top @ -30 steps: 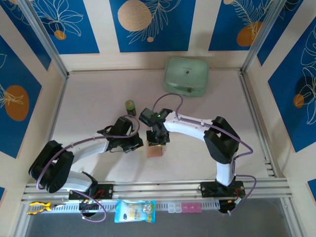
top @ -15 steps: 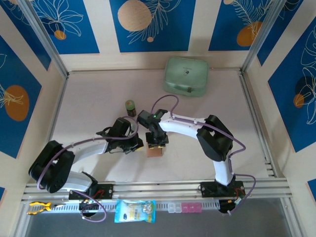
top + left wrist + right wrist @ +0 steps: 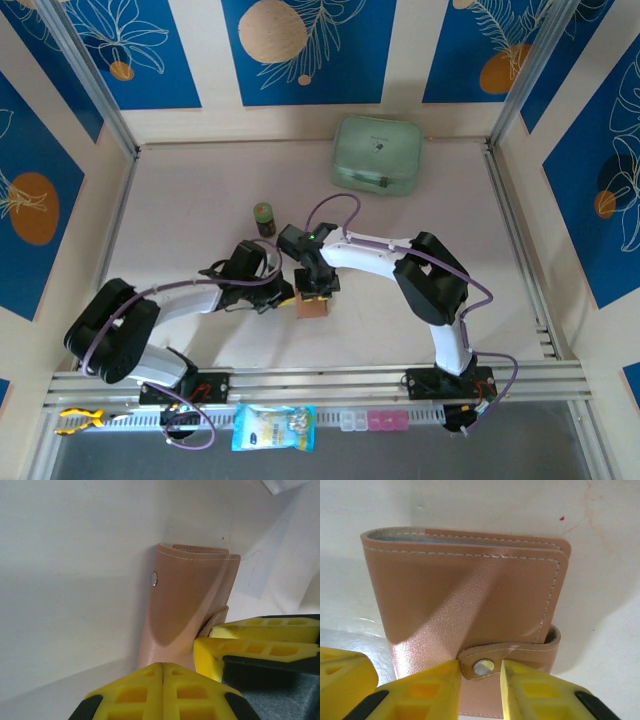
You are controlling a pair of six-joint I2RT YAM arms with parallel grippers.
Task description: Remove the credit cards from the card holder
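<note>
The tan card holder [image 3: 313, 306] lies folded shut on the white table between both grippers. In the right wrist view the card holder [image 3: 465, 595] has its strap snapped down. My right gripper [image 3: 480, 680] stands over it, slightly open, with a yellow finger on each side of the snap stud [image 3: 483, 667]. My left gripper [image 3: 162, 675] is shut, its fingertips joined and just off the left side of the card holder [image 3: 187, 595]. From above, the left gripper [image 3: 287, 296] and right gripper [image 3: 318, 288] meet at the holder. The credit cards are hidden inside.
A mint-green case [image 3: 376, 153] sits at the back of the table. A small green bottle [image 3: 263, 217] stands just behind the left gripper. A blue snack packet [image 3: 273, 427] and pink blocks [image 3: 380, 420] lie on the front rail.
The right arm's elbow has swung left and its gripper has settled closer over the holder. The left arm has shifted slightly. The holder has stayed in place, still shut.
</note>
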